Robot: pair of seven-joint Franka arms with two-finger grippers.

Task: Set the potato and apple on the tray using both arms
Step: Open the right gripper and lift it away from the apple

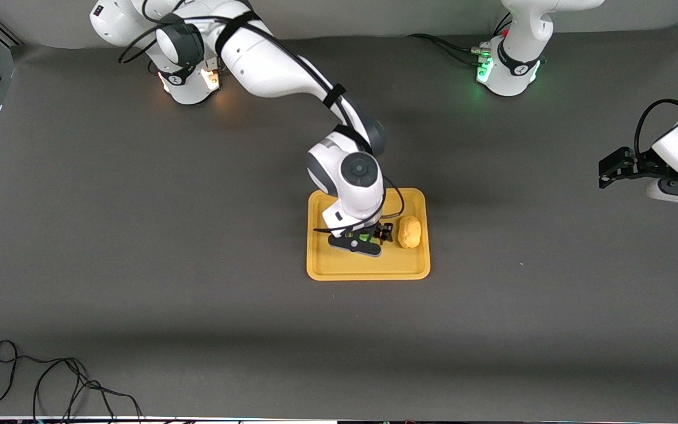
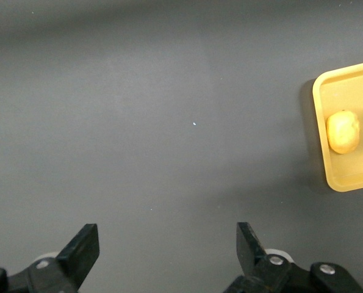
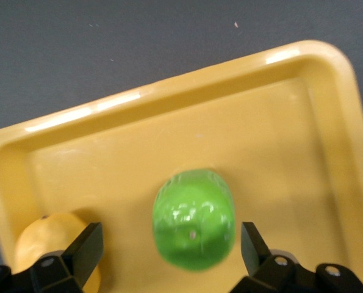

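The mustard-yellow tray (image 1: 327, 268) lies mid-table. The yellow-tan potato (image 1: 409, 231) lies in it toward the left arm's end. The green apple (image 3: 194, 227) lies in the tray between my right gripper's open fingers, apart from both; in the front view only a green sliver (image 1: 365, 237) shows under the hand. My right gripper (image 1: 367, 240) hangs low over the tray, open. My left gripper (image 1: 608, 172) waits open and empty over bare table at the left arm's end. The left wrist view shows its gripper (image 2: 168, 250), the tray (image 2: 323, 104) and the potato (image 2: 343, 131).
Black cables (image 1: 50, 383) lie at the table's near edge toward the right arm's end. The arm bases (image 1: 507, 70) stand along the back. The right wrist view also shows the potato (image 3: 44, 241) beside one finger.
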